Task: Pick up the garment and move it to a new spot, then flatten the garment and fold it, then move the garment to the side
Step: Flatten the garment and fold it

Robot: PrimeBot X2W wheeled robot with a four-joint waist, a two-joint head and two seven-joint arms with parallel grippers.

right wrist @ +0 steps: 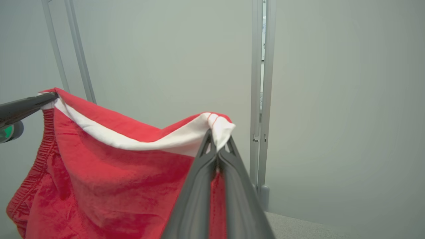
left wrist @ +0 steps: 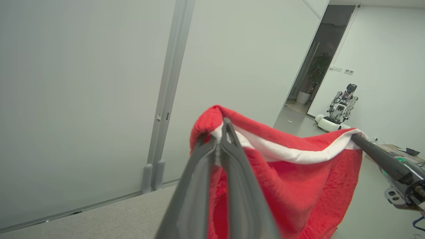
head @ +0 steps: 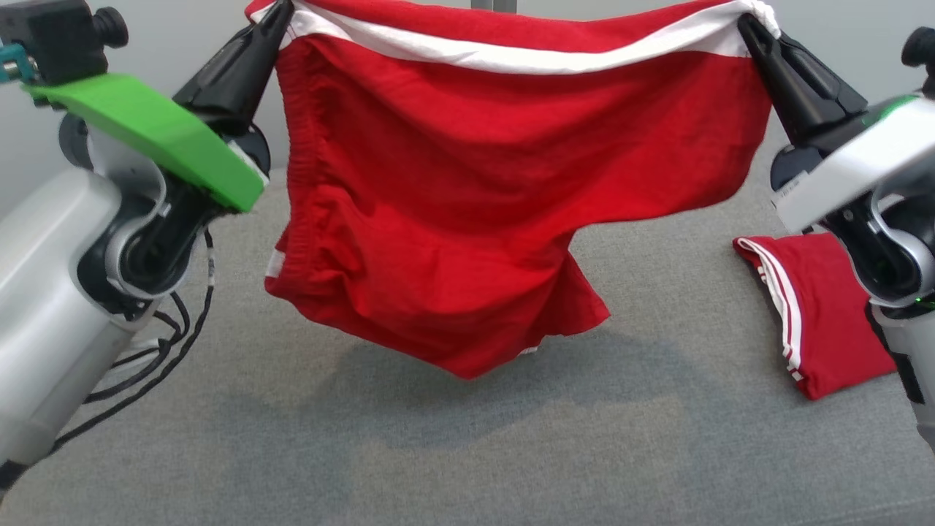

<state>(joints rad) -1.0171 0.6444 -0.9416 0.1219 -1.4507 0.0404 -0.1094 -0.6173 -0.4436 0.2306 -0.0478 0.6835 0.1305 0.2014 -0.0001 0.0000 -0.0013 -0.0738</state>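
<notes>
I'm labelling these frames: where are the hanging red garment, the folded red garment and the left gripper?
hanging red garment (head: 467, 183), head view, middle of its red cloth.
folded red garment (head: 833, 314), head view, its red top face.
left gripper (head: 280, 13), head view, fingertips pinching the white-banded edge.

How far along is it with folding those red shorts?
Done: the red shorts are lifted clear of the grey surface. In hand: left end effector and right end effector, both shut, hold the white-banded edge stretched between them. Left: laying down, flattening, folding, moving aside. A folded red garment lies at the right.
</notes>
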